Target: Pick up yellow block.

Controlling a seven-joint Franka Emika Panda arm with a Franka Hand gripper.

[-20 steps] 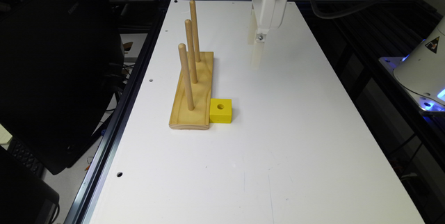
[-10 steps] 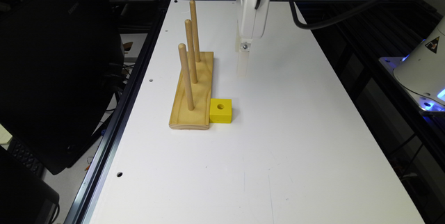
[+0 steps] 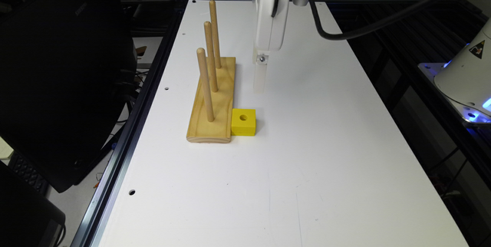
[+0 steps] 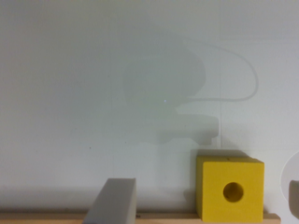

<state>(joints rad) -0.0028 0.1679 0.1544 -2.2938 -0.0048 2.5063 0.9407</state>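
The yellow block [image 3: 243, 122] lies flat on the white table [image 3: 307, 155], its round hole facing up. It touches the near end of the pale wooden base [image 3: 213, 105] on the exterior view's right side. My gripper [image 3: 259, 86] hangs above the table a short way beyond the block, beside the base. In the wrist view the yellow block [image 4: 229, 189] lies between a grey finger [image 4: 114, 200] and the edge of the other finger [image 4: 294, 196]. The two stand wide apart, so the gripper is open and holds nothing.
Three upright pegs [image 3: 209, 66] rise from the wooden base, close to the gripper on the exterior view's left. A black monitor [image 3: 65, 78] stands off the table's left edge. A black cable [image 3: 345, 34] trails from the wrist.
The gripper has travelled toward the exterior view's left and nearer the camera, ending closer to the yellow block. The block and the base have stayed put.
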